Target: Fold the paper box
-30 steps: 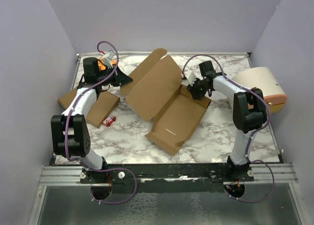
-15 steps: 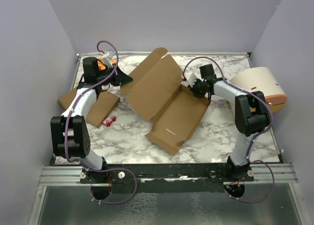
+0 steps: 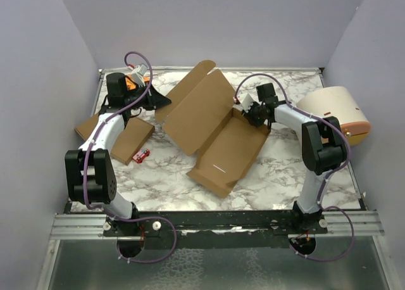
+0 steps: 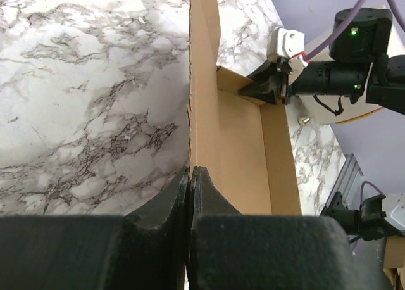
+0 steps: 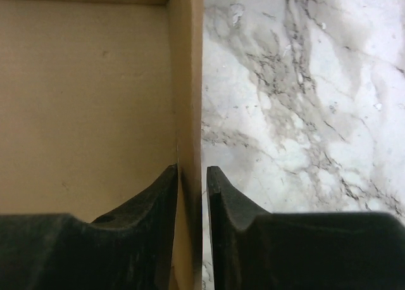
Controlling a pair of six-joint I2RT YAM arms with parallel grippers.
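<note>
Clamping left tool (image 4: 191, 176) shut on paper box (image 3: 202, 113) edge; right tool (image 5: 192, 168) narrowly straddles its side wall, grip unclear.

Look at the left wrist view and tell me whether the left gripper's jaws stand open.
No: the left gripper has its fingers pressed together, pinching a thin edge of the paper box.

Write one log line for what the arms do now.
task: fold box | left gripper: shut on box panel edge, panel lifted | right gripper: jaws astride side wall, clamp unclear
</note>
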